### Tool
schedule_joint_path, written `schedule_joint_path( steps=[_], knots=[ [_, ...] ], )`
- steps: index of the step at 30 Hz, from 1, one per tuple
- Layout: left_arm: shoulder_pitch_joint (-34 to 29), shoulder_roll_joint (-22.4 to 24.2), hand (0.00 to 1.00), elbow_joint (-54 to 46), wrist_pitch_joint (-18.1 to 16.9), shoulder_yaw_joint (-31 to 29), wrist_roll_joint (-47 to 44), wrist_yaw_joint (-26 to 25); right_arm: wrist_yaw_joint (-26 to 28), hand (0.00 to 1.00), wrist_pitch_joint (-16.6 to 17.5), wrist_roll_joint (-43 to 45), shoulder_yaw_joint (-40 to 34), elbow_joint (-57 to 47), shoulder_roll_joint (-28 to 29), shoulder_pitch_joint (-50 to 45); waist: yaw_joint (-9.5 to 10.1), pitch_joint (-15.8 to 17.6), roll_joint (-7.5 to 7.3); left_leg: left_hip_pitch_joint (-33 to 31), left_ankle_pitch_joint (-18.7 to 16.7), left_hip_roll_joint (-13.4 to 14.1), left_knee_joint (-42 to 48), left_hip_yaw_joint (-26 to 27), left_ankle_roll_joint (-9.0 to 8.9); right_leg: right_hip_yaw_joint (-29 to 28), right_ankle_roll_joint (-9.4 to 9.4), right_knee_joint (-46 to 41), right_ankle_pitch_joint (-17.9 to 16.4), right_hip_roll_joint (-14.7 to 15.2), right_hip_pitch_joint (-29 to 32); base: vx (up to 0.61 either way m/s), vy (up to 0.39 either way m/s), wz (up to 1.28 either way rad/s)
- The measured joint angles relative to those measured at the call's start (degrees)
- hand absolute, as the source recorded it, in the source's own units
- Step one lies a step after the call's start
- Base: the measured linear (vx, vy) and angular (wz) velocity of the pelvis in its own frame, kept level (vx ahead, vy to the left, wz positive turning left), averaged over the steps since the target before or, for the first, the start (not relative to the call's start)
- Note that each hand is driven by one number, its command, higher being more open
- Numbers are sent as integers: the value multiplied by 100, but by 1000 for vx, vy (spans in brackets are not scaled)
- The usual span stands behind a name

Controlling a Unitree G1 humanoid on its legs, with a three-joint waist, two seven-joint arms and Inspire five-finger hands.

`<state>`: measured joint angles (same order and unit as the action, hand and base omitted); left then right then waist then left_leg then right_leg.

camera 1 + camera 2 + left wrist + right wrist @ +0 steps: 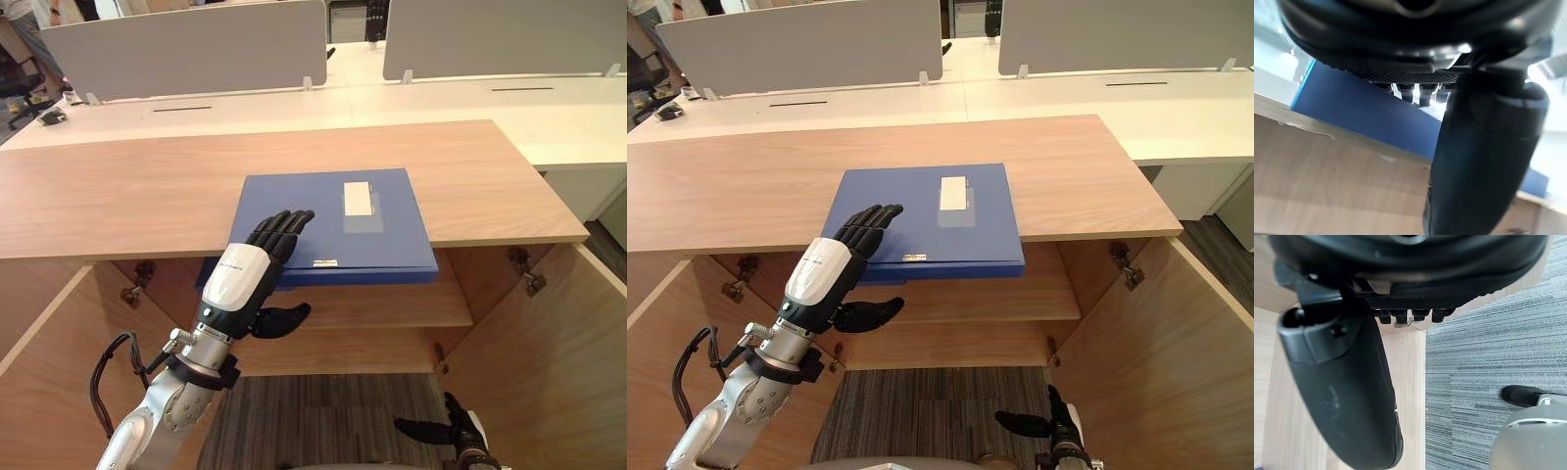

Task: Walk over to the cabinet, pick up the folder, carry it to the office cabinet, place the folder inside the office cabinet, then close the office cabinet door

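Observation:
A blue folder (362, 230) with a white label lies flat on the wooden cabinet top (147, 186), its near edge jutting over the cabinet's front. My left hand (240, 274) reaches up to the folder's near left corner. Its straight fingers (284, 225) rest on the cover and its thumb (284, 318) hangs apart below the edge. The left wrist view shows the folder's blue underside (1361, 112) past the thumb (1484, 156). Low by the carpet, my right hand (460, 429) hangs relaxed and holds nothing.
The cabinet stands open below, with a shelf (392, 308) inside and wooden doors swung out at the left (49, 372) and right (549, 352). White desks (549, 108) with grey dividers (186, 44) stand behind it. Grey carpet (1498, 357) lies underfoot.

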<state>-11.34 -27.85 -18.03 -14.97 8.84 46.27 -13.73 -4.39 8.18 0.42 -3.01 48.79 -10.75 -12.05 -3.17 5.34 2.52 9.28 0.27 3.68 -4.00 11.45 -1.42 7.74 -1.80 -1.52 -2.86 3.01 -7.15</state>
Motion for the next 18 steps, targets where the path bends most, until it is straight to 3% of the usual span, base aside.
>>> schedule_joint_path(
  steps=[4, 14, 18],
  knots=[
    [257, 221, 0, -2, 139, -56, 225, -146, 66, 100, 0, 10, -14, -6, 17, 15, -33, -42, -27, 48, 18, -54, -99, 35, 26, -45, -45, 89, 43, 21, -14, 7, 15, -5],
    [354, 554, 0, -376, 31, -333, -29, -160, 64, 100, -18, 288, -151, -514, 217, -69, -85, -30, -56, 25, -28, -61, -100, 255, 22, -280, -83, 266, 165, 11, 42, -6, 0, -13],
    [100, 830, 0, -1065, -184, -171, -1250, 230, 48, 100, 14, 642, -334, -1875, 448, -280, -105, -22, -71, -2, -69, -63, -95, 346, 53, -375, -92, 268, 171, 5, 112, 24, -10, -12]
  ],
)
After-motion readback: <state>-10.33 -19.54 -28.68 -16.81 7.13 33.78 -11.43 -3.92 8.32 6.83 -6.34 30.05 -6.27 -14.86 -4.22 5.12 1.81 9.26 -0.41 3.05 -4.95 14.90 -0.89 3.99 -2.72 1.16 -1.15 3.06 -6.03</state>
